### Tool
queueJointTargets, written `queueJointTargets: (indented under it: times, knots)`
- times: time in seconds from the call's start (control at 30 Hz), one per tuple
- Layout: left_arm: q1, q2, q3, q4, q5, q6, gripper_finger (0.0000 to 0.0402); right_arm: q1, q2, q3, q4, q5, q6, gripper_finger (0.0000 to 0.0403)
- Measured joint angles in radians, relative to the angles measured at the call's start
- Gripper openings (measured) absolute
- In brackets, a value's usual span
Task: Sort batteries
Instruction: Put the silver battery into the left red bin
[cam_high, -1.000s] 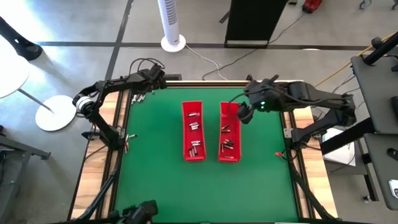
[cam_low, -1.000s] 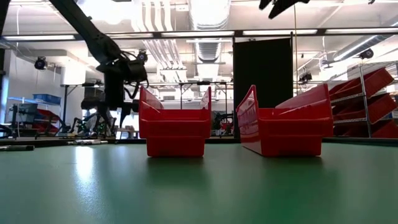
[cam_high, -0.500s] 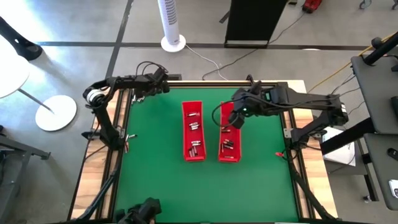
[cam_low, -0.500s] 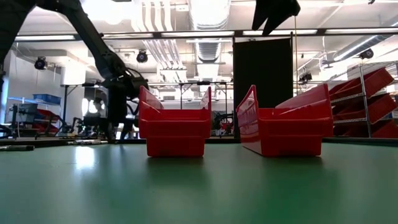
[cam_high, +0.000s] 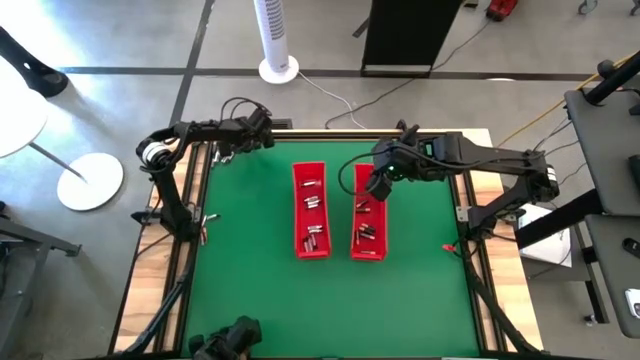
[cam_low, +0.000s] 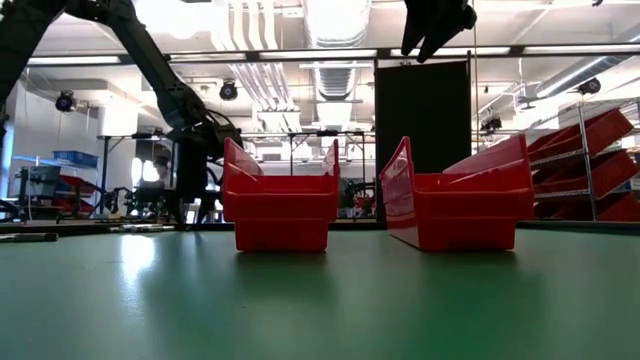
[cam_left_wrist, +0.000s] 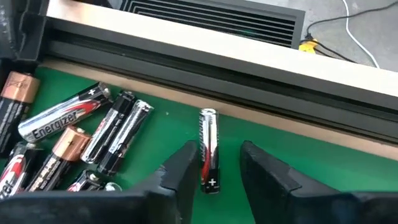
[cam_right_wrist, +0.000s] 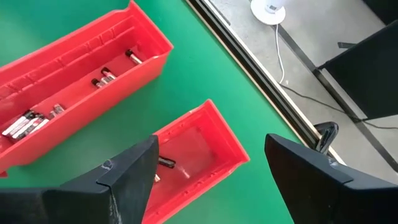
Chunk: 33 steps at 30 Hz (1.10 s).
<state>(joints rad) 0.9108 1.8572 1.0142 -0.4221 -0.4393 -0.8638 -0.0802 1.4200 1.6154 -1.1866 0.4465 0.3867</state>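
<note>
Two long red trays lie side by side mid-table, the left tray and the right tray, each holding several small batteries. My left gripper is open at the far left corner. Its fingers stand on either side of a silver-and-black battery lying on the green mat. A pile of loose batteries lies beside it. My right gripper is open and hangs above the far end of the right tray, where one battery lies. It touches nothing.
A dark rail and a wooden strip run along the far edge just past the loose batteries. In the low view the trays stand upright with bare green mat in front. Clamps sit at the table's side edges.
My left gripper has come down to the mat at the far left corner, by the loose batteries. My right gripper has moved a little toward the table's left and slightly down, staying above the far end of the right tray.
</note>
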Motion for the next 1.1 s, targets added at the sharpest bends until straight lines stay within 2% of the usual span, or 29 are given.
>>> queueJointTargets:
  times: [0.27,0.37,0.5,0.77,0.9,0.97,1.1]
  knots:
    - [0.001,-0.002,-0.004,0.004,0.052,0.061,0.0013,-0.013,-0.001,0.000,0.002,0.000,-0.048,0.0274]
    - [0.001,-0.021,-0.005,0.004,0.073,0.103,0.0014,-0.012,-0.004,0.000,0.002,0.000,-0.049,0.0271]
    - [-0.021,-0.077,-0.004,-0.024,0.154,0.216,0.0013,-0.013,-0.005,0.000,0.003,0.000,-0.075,0.0270]
    - [-0.141,-0.273,-0.005,-0.085,0.145,0.384,0.0007,-0.015,-0.005,0.000,0.014,0.000,-0.122,0.0280]
    - [-0.230,-0.394,-0.005,-0.100,0.181,0.468,0.0007,-0.015,-0.004,0.000,0.015,0.000,-0.164,0.0281]
    - [-0.282,-0.458,-0.002,-0.098,0.230,0.496,0.0006,-0.015,-0.004,0.000,0.016,0.000,-0.180,0.0279]
    - [-0.399,-0.562,0.000,-0.076,0.396,0.585,0.0006,-0.023,-0.007,0.000,0.015,0.000,-0.234,0.0270]
